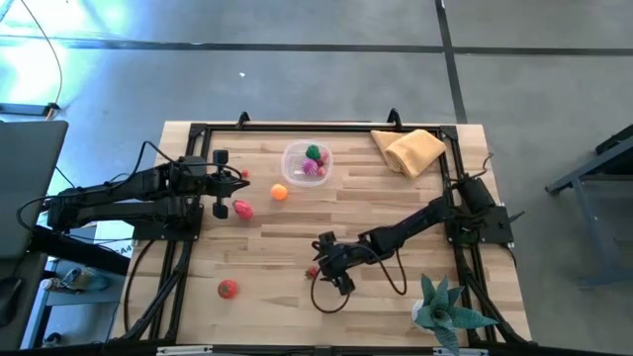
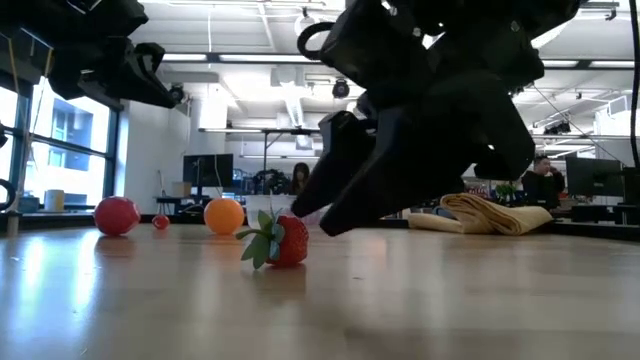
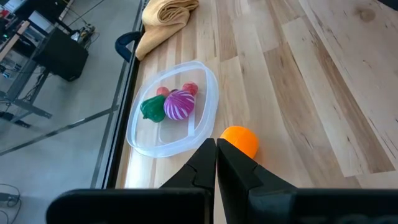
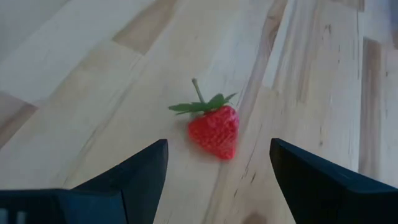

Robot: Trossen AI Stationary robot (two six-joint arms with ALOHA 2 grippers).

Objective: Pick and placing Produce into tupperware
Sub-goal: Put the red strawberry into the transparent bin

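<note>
Clear tupperware (image 1: 305, 163) held perhaps four pieces; the right claw (image 4: 217, 163), spread apart, straddled a strawberry (image 4: 213, 129). Left claw (image 3: 216, 163) waited, pressed together.

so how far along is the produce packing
Done: a green piece, a magenta piece and some red ones lie in the clear plastic tupperware. In hand: the open right pincer is lined up on the red toy strawberry, not yet gripping it. Left: the orange ball, a pink-red piece and a red fruit lie on the wooden table. The shut left pincer holds nothing.
</note>
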